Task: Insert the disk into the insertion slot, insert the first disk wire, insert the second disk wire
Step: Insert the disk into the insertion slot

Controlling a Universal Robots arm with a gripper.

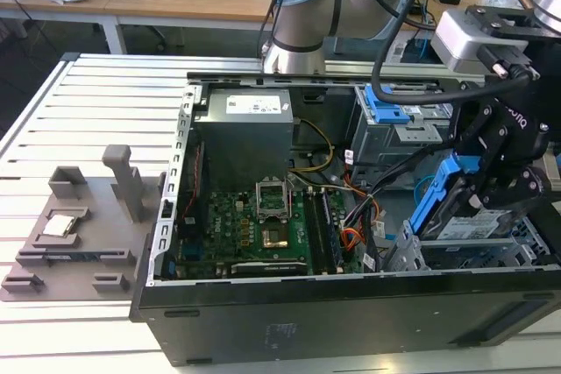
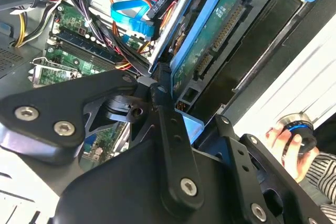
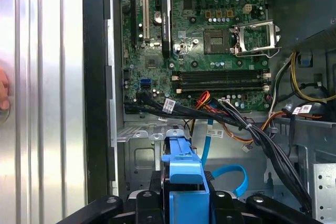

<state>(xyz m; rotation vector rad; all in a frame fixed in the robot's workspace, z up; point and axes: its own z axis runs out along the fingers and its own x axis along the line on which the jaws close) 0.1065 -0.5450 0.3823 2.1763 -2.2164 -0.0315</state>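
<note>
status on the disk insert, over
Claw shut on disk, held tilted at insertion slot. Disk not seated yet. Blue cable loop and black cable bundle close beside it.

Exterior view: bright, even overhead light. Slatted surface (image 3: 47,77) glares near white in both wrist views. Case (image 1: 254,216) interior sits in soft shadow. My black fingers (image 2: 170,129) read dark, with faint highlights.
</note>
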